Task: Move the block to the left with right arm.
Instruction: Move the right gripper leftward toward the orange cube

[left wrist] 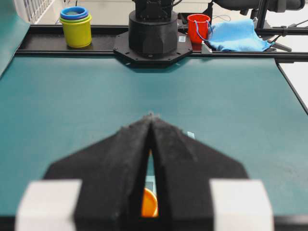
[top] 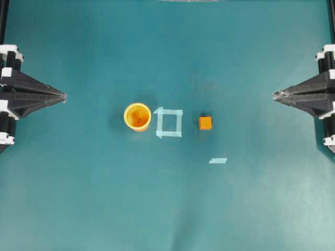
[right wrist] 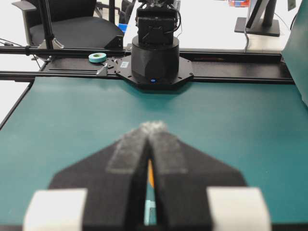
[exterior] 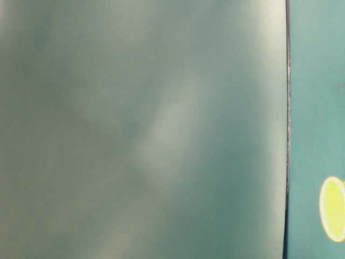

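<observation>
The small orange block point(top: 205, 123) rests on the teal table, just right of a light tape square point(top: 169, 123). My right gripper point(top: 276, 95) is shut to a point near the right edge, well to the right of the block, with nothing in it. In the right wrist view the same gripper point(right wrist: 153, 126) is shut, and a thin orange sliver point(right wrist: 150, 173) shows through the slit between its fingers; I cannot tell whether that is the block. My left gripper point(top: 63, 96) is shut and empty at the left edge, and its wrist view shows the gripper point(left wrist: 152, 117) closed too.
A round yellow-orange cup point(top: 137, 116) stands left of the tape square, and shows through the left fingers' slit point(left wrist: 149, 204). A loose tape strip point(top: 218, 160) lies in front of the block. Stacked cups point(left wrist: 76, 26), a red cup point(left wrist: 198, 26) and a blue cloth point(left wrist: 238, 34) sit off the table.
</observation>
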Controlling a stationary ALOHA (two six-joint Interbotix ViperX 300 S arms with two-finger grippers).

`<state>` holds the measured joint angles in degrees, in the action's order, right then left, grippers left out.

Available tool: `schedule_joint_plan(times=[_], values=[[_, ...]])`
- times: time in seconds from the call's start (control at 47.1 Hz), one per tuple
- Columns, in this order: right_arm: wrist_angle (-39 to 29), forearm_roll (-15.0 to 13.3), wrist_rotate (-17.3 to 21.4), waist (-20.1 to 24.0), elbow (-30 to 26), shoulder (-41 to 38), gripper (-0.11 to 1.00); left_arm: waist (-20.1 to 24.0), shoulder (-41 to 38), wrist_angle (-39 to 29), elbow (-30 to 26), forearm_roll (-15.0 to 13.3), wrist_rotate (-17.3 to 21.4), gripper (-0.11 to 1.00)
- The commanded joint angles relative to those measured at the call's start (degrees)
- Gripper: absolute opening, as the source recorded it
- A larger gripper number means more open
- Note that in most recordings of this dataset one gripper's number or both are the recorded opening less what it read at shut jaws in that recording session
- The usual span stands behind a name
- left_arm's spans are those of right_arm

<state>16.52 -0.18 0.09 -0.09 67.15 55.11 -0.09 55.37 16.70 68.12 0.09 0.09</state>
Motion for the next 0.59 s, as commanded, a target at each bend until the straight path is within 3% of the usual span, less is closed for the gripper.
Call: schedule_joint_plan(times=[0.0, 0.234, 0.573], values=[[0.09, 0.09, 0.09, 0.00, -0.79, -0.44, -0.01, -0.79, 0.35, 0.09, -1.49, 0.44, -0.70, -0.01], [-5.45, 0.09, 1.23, -0.35, -3.52, -4.04, 0.00, -0.79, 2.46, -3.08, -1.41, 0.44, 0.00, 0.00], [-6.42, 0.09, 3.25, -0.35, -6.50, -12.57, 0.01, -0.79, 6.94, -11.16, -1.41, 0.35, -0.09, 0.00]])
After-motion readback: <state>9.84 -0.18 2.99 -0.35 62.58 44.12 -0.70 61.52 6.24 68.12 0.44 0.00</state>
